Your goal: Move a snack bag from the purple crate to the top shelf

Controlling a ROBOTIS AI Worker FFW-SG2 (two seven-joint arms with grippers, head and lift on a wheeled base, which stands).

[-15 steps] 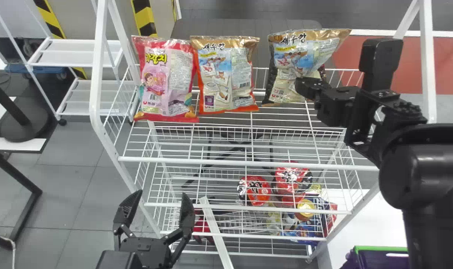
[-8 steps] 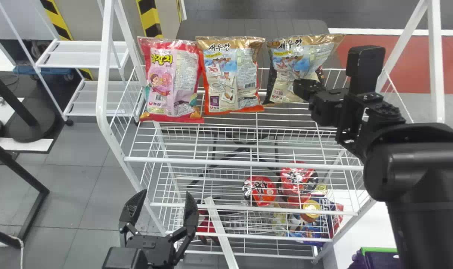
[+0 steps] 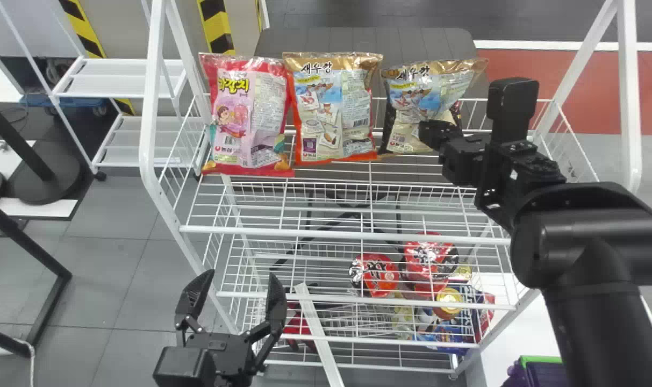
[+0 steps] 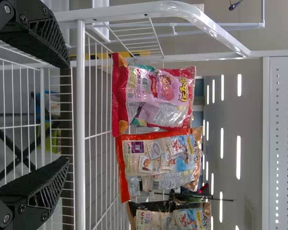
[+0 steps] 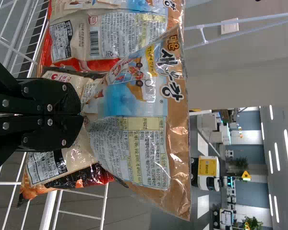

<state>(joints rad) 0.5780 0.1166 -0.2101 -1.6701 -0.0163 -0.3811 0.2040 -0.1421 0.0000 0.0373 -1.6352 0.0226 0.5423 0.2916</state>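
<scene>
At the right of the top shelf (image 3: pixel 326 234), my right gripper (image 3: pixel 430 133) is shut on the lower middle of a gold-and-black snack bag (image 3: pixel 420 97). The bag stands nearly upright beside an orange-edged snack bag (image 3: pixel 334 115). In the right wrist view, the closed fingers of my right gripper (image 5: pixel 82 115) pinch creases into the held snack bag (image 5: pixel 134 148), whose gold top leans over. My left gripper (image 3: pixel 235 285) is parked low in front of the rack, open and holding nothing; the left wrist view also shows my left gripper (image 4: pixel 67 112) with its fingers apart.
A pink snack bag (image 3: pixel 245 115) stands at the shelf's left end. White posts (image 3: pixel 152 97) frame the rack. Red-lidded cups (image 3: pixel 377 274) rest on a lower level. The purple crate (image 3: pixel 543 373) with a green edge is at bottom right.
My right arm has moved left, toward the middle bag, and the held bag's top has come lower. The head view has shifted slightly. My left gripper stays parked and open.
</scene>
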